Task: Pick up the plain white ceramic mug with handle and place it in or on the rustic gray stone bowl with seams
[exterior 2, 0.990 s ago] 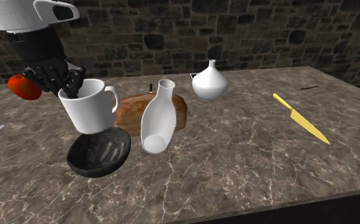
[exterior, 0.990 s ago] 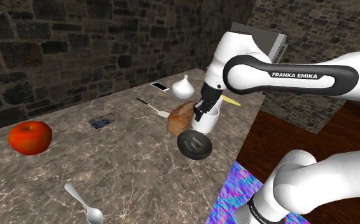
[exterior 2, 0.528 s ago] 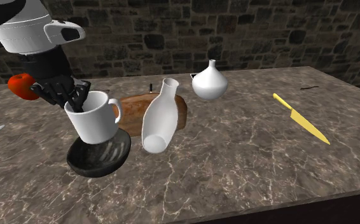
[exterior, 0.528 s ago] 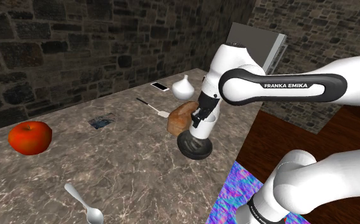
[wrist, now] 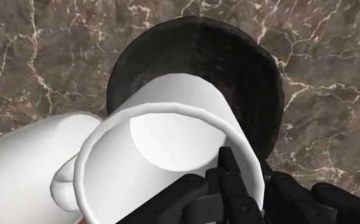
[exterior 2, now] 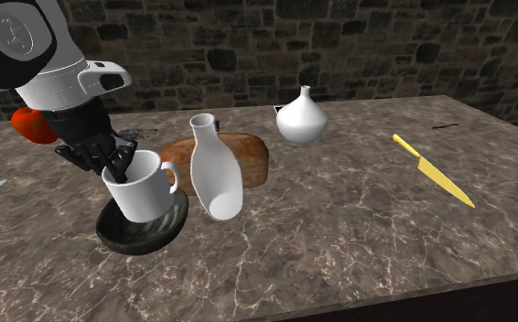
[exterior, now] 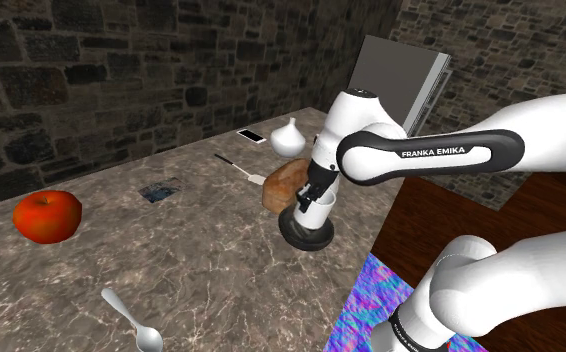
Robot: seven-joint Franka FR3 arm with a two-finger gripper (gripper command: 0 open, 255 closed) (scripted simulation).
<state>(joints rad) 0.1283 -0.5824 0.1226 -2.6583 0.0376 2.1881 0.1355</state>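
Lowering phase. I have the gripper (exterior 2: 111, 161) down over the bowl (exterior 2: 127, 238). The mug (exterior 2: 144, 194), which a second ago hung clear above the bowl, now sits tilted with its base inside the bowl's rim, apparently touching the bowl's floor. The fingers remain pinched on the mug's wall, one inside its rim and one outside, as the wrist view shows. Just beside the bowl, the white bottle (exterior 2: 214, 170) has swung its neck toward the bowl. I judge that the mug's handle nudged it. Placement looks nearly done. What remains is to let go and lift off without tipping the mug.
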